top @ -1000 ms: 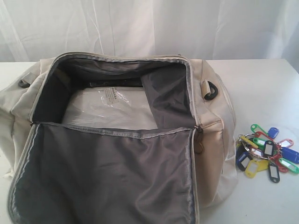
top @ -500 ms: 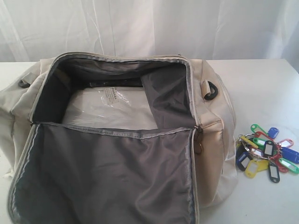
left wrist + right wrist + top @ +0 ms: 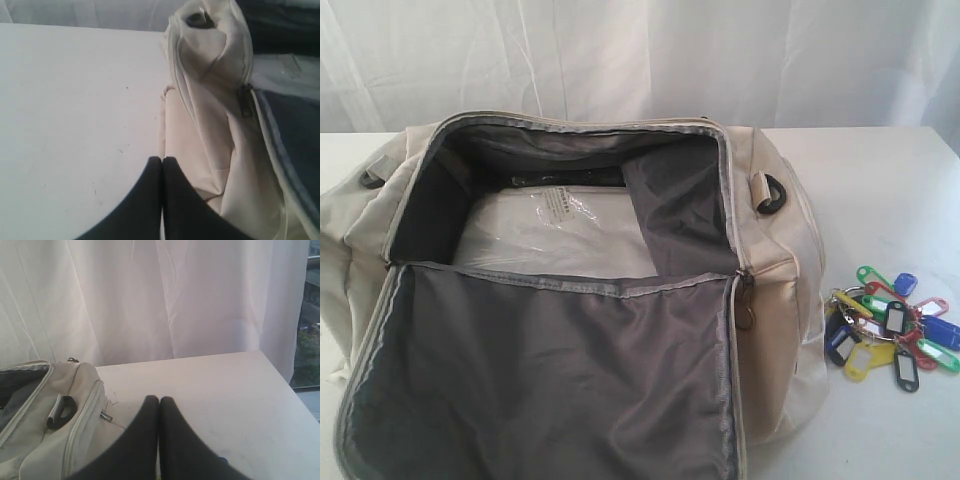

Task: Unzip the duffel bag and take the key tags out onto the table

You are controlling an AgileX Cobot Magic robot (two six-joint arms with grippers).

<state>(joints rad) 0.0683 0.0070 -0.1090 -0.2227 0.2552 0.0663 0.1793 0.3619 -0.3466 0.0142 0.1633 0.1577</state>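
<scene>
I find the bunch of coloured plastic key tags on the white tabletop near its right edge, judge it light, loose, best pinched at its metal ring; left gripper and right gripper closed, empty.

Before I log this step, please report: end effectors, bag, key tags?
Left end effector shut, empty; right end effector same. Duffel bag unzipped, wide open. Key tags on table beside bag. Nothing blocking.
</scene>
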